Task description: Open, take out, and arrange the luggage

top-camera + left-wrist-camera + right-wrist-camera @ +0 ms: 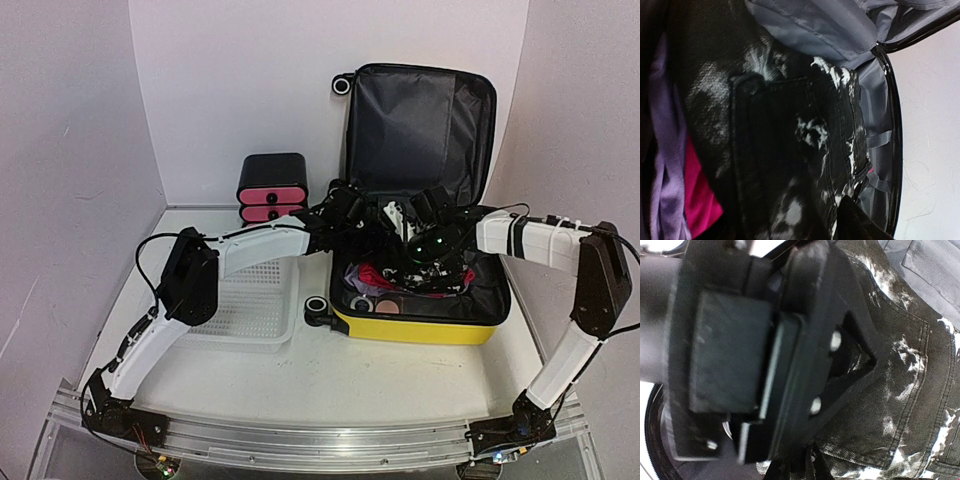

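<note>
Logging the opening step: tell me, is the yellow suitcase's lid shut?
No, the yellow suitcase lies open, its lid standing upright with its dark inside facing the camera.

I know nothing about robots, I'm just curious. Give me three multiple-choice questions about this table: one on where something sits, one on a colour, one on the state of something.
1. Where is the white basket?
A. On the table beside the suitcase, on the left arm's side
B. Inside the suitcase
C. Perched on top of the suitcase

2. What colour is the suitcase's outer shell?
A. Blue
B. Red
C. Yellow

3. How does the lid stand?
A. Zipped shut
B. Open and raised upright at the back
C. Taken off and lying flat on the table

Answers:
1 A, since the overhead view shows the basket on the table next to the suitcase.
2 C, since the suitcase's near wall is plainly yellow.
3 B, since the lid stands up with its dark inside facing the overhead camera.
</note>
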Tool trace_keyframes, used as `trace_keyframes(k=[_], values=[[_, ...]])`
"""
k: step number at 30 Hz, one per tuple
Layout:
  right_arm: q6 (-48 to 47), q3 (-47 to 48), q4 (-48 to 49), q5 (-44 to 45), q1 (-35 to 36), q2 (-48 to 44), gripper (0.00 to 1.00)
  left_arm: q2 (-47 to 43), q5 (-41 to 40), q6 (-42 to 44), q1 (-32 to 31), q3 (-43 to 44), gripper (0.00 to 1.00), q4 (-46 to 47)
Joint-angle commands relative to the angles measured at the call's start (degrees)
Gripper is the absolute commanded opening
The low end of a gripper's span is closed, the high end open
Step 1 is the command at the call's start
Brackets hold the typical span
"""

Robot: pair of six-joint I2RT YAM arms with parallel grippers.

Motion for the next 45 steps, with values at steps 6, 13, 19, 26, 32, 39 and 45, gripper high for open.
trace_keyframes(k=[6,13,19,26,32,39,45], values=[[5.42,0.19,4.36,-3.29,0.27,-5.49,0.04,2.59,-2.79,8.87,0.15,8.13,0.27,-0.43],[8.36,-0.69,0.58,-1.39,0.28,-12.88,0.81,-3.19,-1.28,17.71,-0.06,6.94,0.08,0.13],[9.33,-1.93,-4.01,3.64,-1.13,-25.58,0.98,-12.66,1.76,21.44,-1.15,0.74,0.00,0.02],[7.43,-1.28,-8.55,10.04,-1.53,-31.44,0.98,-28.21,5.71,22.48,-1.45,-12.47,0.00,-0.04],[7.79,-1.84,-8.67,9.90,-1.58,-29.87,0.98,-40.33,7.28,23.37,-1.41,-26.04,0.00,-5.77],[8.84,-1.37,-8.32,7.60,-1.55,-26.28,0.98,-54.07,4.52,24.79,0.31,-37.22,0.00,-15.46],[10.03,-2.18,-7.04,7.18,-1.58,-26.18,0.98,-62.43,8.18,25.81,5.13,-45.25,0.00,-19.10]])
